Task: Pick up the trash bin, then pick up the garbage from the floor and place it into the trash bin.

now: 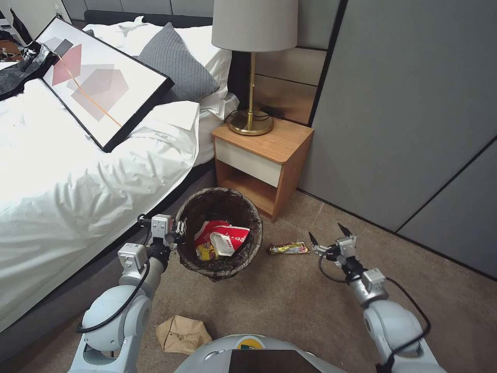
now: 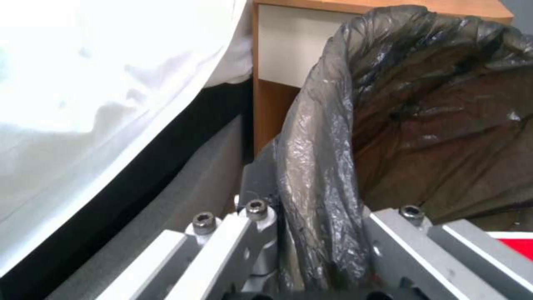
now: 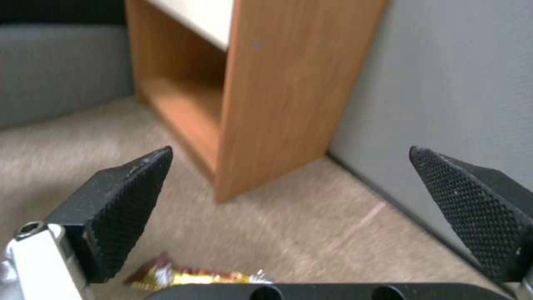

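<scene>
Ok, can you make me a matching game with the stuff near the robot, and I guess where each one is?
Things:
1. candy wrapper
2. crumpled brown paper bag
3. red-and-white paper cups
4. lamp

Places:
A. inside the trash bin
B. on the wooden nightstand
C. on the carpet just ahead of the open right tool
D. on the carpet close to the robot's base, behind the left tool clamped on the bin's rim

Pairs: 1-C, 2-D, 3-A, 4-B
</scene>
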You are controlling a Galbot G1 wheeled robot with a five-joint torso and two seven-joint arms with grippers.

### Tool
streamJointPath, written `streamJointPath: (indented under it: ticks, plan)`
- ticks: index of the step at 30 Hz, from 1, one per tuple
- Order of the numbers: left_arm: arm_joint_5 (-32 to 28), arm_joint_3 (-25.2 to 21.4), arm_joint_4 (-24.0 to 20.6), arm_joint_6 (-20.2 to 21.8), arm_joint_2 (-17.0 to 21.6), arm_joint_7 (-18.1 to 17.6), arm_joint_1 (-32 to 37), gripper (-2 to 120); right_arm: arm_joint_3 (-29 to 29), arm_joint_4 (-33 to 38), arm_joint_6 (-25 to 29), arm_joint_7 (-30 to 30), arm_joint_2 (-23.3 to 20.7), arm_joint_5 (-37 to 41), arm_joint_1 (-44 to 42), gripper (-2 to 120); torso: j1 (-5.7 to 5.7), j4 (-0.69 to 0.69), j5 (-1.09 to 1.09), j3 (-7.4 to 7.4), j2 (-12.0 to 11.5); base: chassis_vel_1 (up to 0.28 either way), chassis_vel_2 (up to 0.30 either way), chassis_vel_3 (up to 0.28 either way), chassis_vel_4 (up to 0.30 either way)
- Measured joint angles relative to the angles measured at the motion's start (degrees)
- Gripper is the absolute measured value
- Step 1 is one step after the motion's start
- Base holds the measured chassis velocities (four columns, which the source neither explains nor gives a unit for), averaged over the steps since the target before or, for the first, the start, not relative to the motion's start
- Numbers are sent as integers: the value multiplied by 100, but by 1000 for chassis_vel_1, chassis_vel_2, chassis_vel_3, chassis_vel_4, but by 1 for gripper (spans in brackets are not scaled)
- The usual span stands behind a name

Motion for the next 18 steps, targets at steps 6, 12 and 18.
streamJointPath:
  ticks: [6,12,18]
  plan:
    - [-29,-18,-66,0,8,-4,31,7,-431,-659,-493,-269,-609,141,524,100,0,-2,-1,0,0,0,0,0,0]
    - [-33,-19,-96,3,9,-6,39,7,-666,-1176,-745,-587,-1057,179,921,100,0,-3,-2,0,0,0,0,0,0]
    - [-38,-22,-115,26,-2,-52,53,7,-1082,-1879,-893,-739,-1437,84,1405,100,0,-1,-2,0,0,0,0,0,0]
